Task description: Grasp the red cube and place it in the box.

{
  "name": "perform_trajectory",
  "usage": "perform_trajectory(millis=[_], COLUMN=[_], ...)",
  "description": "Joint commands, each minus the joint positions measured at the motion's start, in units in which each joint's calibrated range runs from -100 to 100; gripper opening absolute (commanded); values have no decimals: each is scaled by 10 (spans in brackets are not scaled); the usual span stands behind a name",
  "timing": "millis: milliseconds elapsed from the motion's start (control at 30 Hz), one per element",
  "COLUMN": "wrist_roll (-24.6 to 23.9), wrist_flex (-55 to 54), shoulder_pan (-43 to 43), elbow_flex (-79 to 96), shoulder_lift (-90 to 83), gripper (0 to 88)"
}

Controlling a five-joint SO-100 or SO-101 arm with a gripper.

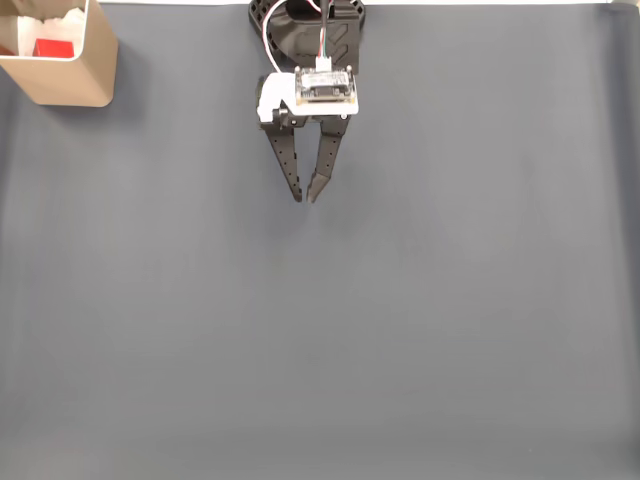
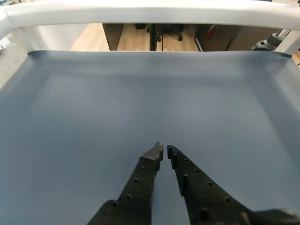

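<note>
**Fixed view: cube in the box, my pincer empty**

The small matte bright-red cube [image 1: 53, 47] lies inside the tan cardboard box [image 1: 75, 85] with white lining, at the top-left corner of the grey table [image 1: 400, 330]. My black pincer [image 1: 306, 198] hangs well apart from it, tips almost pressed together, pinching nothing. I judge the placing done; the best move now is simply to keep clear of the box.

Place: an office or lab room.
Floor: light wooden boards [image 2: 93, 40] beyond the bench.
Furniture: black wheeled office chair base [image 2: 167, 32].
Bench: flat grey-blue mat [image 2: 150, 93], white rail [image 2: 150, 14].
</note>
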Motion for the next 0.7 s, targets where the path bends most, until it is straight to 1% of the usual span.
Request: perform_trajectory(millis=[0,233,367,667], wrist_roll=[-14,-19,-11,-30], wrist_flex=[42,157,227,317], shoulder_pan=[-8,-5,-10,-13], elbow_flex=[9,9,9,9], shoulder_lift=[-18,-36,-36,-36], gripper=[0,0,0,0])
